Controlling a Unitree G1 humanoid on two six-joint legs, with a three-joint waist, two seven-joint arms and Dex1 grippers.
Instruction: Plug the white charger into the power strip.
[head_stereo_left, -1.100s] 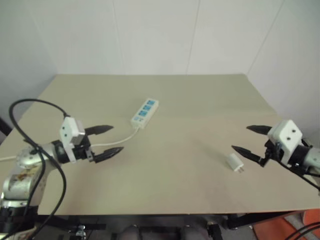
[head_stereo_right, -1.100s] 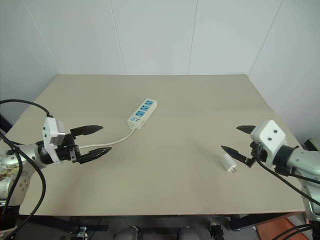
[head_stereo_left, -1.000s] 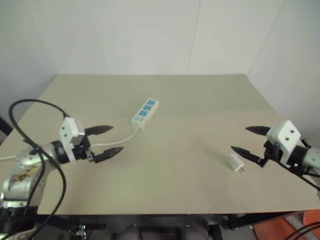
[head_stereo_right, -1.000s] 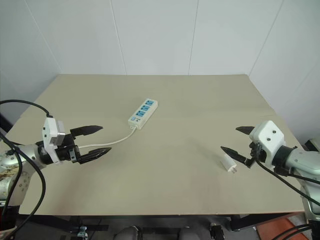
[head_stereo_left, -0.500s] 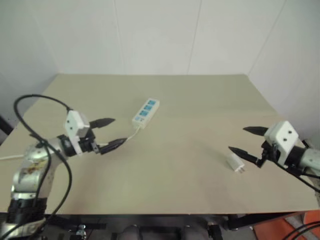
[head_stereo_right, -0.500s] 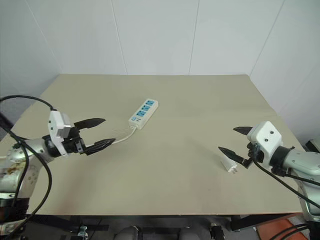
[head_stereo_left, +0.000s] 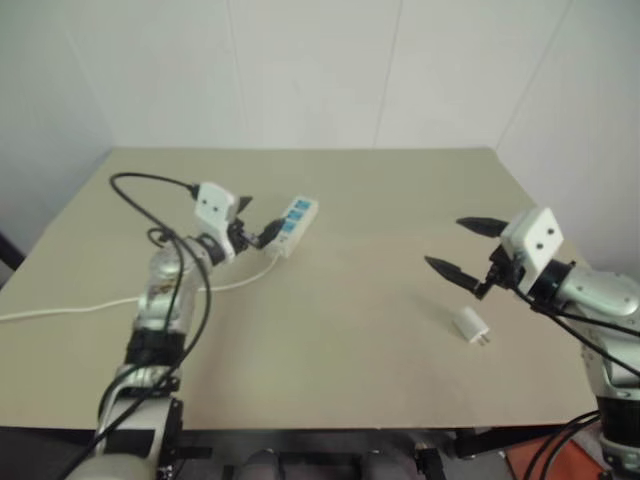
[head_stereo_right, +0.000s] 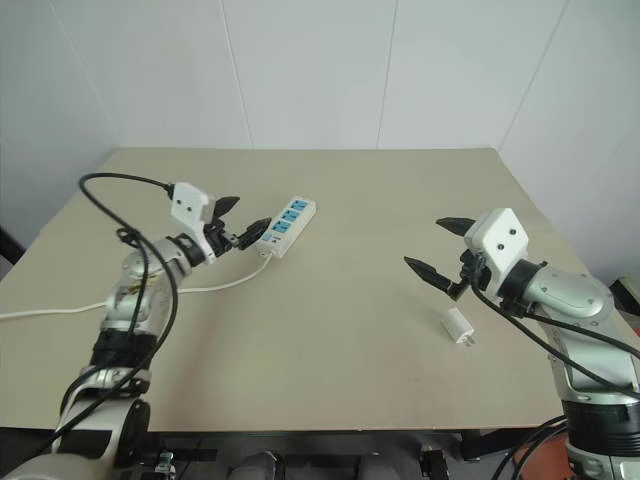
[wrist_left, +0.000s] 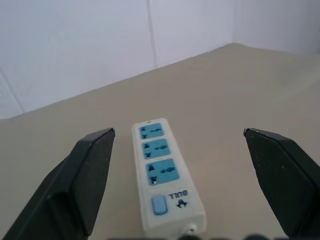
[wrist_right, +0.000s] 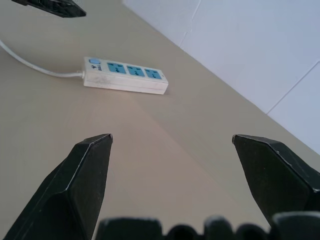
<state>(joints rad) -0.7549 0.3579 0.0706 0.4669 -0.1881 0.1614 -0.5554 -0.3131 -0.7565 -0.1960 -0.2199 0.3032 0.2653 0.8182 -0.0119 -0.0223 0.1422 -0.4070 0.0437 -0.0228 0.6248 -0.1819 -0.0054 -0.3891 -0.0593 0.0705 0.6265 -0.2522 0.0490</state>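
White and flat, the power strip (head_stereo_right: 285, 226) lay on the tan table (head_stereo_right: 340, 380), and you can place everything else from it. Its three blue sockets faced up. Its cord (head_stereo_right: 215, 287) ran from the switch end toward the table's left edge.

Your left gripper (head_stereo_right: 243, 223) hung just beside the strip's switch end. Its two black fingers (wrist_left: 82, 187) stood wide apart, with the strip showing between them in the left wrist view. It held nothing, and it did not touch the strip.

The charger (head_stereo_right: 459, 326) lay well apart from the strip, to its right and nearer the front edge. It was on its side, prongs pointing toward the front.

Your right gripper (head_stereo_right: 438, 249) hung near the charger, on the strip's side of it. Its fingers (wrist_right: 80, 187) were wide apart too, and it was empty.
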